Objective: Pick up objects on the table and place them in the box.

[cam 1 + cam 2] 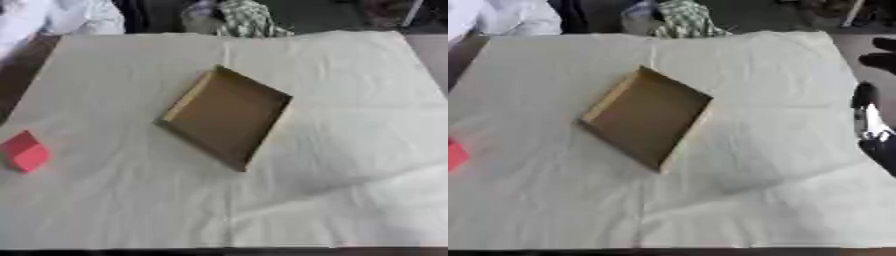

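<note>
Shallow brown cardboard box (229, 114) lay open and empty near mid-worktop, turned askew to the edges. Red block (25, 151) sat by the left edge of the worktop (350, 100), well apart from the box. Pale creased cloth (131, 200) covered the whole top. Right hand (873, 120) showed only as a dark shape at the right edge; fingers could not be told. Left hand out of sight.

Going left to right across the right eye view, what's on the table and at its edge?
Red block → brown cardboard box → the robot's right hand at the right edge, all over the white cloth.
</note>
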`<state>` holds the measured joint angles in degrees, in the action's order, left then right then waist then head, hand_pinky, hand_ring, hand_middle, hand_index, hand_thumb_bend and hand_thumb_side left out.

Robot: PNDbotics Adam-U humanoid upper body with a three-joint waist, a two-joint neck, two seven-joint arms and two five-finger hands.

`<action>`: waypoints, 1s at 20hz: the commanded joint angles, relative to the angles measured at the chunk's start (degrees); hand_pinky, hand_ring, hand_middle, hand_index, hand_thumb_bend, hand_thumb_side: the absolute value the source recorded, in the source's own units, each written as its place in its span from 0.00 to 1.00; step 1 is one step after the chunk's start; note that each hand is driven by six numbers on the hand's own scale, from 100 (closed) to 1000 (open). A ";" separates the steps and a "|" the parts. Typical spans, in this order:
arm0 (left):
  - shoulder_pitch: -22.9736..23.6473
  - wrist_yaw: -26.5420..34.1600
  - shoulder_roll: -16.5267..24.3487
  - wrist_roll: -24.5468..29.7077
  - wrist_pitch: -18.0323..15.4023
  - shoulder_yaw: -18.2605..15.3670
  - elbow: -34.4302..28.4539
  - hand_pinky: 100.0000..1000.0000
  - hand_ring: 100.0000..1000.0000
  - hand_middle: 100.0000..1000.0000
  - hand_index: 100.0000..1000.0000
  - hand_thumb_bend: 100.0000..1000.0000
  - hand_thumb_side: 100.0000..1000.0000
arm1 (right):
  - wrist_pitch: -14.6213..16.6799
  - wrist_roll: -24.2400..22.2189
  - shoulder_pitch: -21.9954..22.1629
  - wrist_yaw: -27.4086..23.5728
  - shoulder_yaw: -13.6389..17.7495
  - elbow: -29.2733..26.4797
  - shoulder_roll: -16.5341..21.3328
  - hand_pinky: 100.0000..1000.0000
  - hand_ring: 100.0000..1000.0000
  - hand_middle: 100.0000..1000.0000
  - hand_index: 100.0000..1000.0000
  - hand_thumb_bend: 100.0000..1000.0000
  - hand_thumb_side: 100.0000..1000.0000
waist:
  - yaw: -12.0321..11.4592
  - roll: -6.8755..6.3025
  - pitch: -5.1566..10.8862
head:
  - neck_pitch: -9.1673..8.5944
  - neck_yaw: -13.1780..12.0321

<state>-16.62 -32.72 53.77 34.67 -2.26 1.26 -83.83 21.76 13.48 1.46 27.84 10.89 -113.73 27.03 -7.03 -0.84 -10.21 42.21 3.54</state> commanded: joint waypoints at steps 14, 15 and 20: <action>-5.87 -4.38 -1.31 0.38 1.14 3.52 6.88 0.71 0.82 0.74 0.92 0.69 0.39 | 0.07 -0.71 -0.97 -0.72 -0.02 -0.86 0.53 0.86 0.77 0.83 0.76 0.00 0.83 | 1.02 -0.34 0.18 | 0.36 -1.10; -6.24 -4.55 -1.64 -0.16 1.28 3.68 7.39 0.70 0.81 0.73 0.92 0.68 0.39 | 0.05 -0.74 -1.01 -0.74 -0.04 -0.86 0.48 0.86 0.77 0.83 0.76 0.00 0.83 | 1.07 -0.34 0.13 | 0.34 -1.17; -8.11 -3.14 -3.48 -1.28 1.29 4.80 9.58 0.69 0.80 0.72 0.91 0.63 0.42 | 0.00 -0.91 -1.18 -0.87 -0.14 -0.86 0.21 0.86 0.77 0.82 0.76 0.00 0.83 | 1.34 -0.39 -0.07 | 0.27 -1.35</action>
<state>-23.72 -36.27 49.00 33.80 -0.98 6.20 -74.30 21.72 12.68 0.87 27.36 10.52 -113.73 26.45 -5.67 -1.03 -10.91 42.22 2.40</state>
